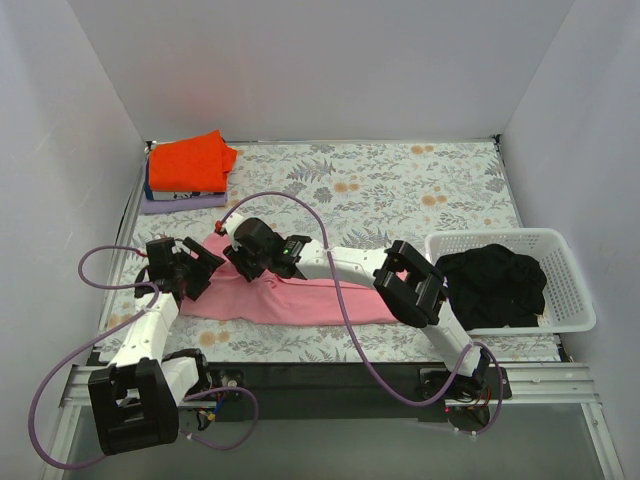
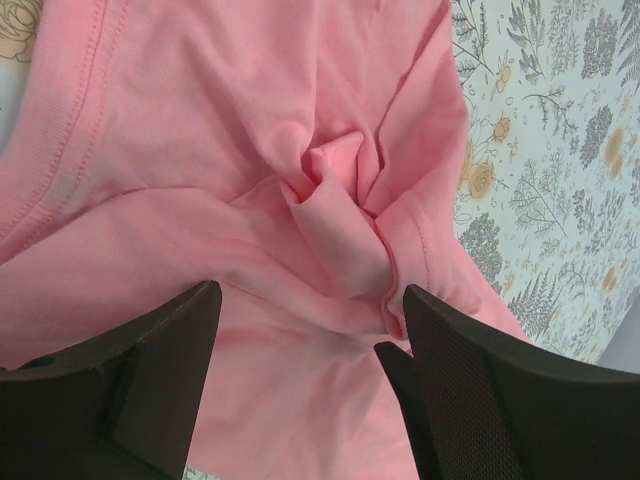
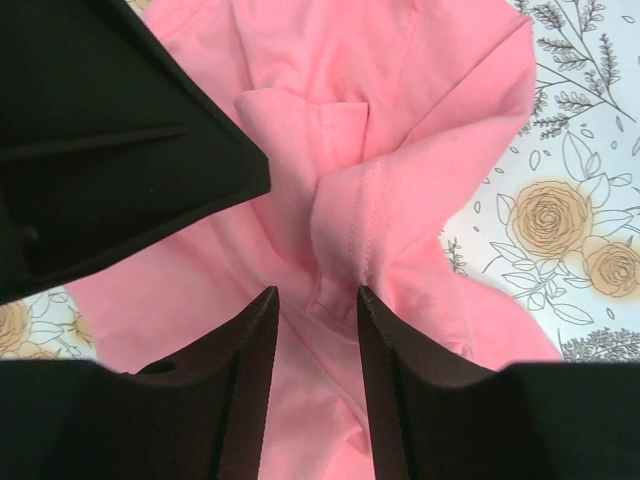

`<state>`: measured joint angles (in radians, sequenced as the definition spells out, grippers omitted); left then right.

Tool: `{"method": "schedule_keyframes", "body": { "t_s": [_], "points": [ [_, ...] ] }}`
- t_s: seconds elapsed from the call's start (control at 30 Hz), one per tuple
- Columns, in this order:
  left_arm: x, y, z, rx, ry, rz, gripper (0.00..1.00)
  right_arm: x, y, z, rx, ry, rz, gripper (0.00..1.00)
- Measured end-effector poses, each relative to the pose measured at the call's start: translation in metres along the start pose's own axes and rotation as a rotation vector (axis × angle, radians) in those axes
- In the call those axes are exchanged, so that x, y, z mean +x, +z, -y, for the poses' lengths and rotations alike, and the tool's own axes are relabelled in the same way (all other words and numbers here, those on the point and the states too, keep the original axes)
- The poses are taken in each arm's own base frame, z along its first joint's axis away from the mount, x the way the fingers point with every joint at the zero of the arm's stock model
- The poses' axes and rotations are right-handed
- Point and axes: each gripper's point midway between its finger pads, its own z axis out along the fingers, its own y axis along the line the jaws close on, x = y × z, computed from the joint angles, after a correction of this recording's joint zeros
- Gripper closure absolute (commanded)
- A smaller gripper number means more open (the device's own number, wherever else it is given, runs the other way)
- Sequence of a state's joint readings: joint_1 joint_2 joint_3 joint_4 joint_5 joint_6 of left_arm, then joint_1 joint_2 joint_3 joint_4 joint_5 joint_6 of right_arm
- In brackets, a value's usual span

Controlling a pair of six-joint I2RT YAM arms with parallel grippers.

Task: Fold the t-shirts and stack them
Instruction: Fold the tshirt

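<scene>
A light pink t-shirt [image 1: 300,300] lies spread and wrinkled on the floral table, near the front. My left gripper [image 1: 203,262] is over its left end. In the left wrist view it [image 2: 305,310] is open wide just above a bunched fold of the pink shirt [image 2: 250,120], with the right fingertip touching a hem. My right gripper [image 1: 238,262] is close beside it. In the right wrist view it [image 3: 317,295] is narrowly open, with a sleeve hem ridge of the pink shirt [image 3: 400,100] at its tips. A folded orange-red t-shirt [image 1: 190,162] tops a stack at the back left.
Under the orange-red shirt lie folded garments, the lowest purple [image 1: 180,203]. A white mesh basket [image 1: 570,270] at the right holds a black garment [image 1: 495,285]. The left gripper's body [image 3: 100,130] fills the upper left of the right wrist view. White walls enclose the table.
</scene>
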<state>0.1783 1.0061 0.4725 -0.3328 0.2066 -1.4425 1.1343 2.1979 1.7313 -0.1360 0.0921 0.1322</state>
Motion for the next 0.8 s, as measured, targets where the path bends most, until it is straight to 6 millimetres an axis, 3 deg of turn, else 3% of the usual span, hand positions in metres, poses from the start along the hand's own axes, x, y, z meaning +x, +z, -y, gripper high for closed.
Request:
{"method": "schedule_keyframes", "body": {
  "t_s": [0.47,0.8],
  "points": [
    [-0.002,0.0,-0.002,-0.005,0.0,0.003,0.27,0.003,0.0,0.015,0.078,-0.026,-0.011,0.97],
    [-0.003,-0.002,-0.001,0.0,0.012,0.008,0.27,0.003,-0.001,0.015,0.079,-0.024,-0.01,0.99]
  ]
}}
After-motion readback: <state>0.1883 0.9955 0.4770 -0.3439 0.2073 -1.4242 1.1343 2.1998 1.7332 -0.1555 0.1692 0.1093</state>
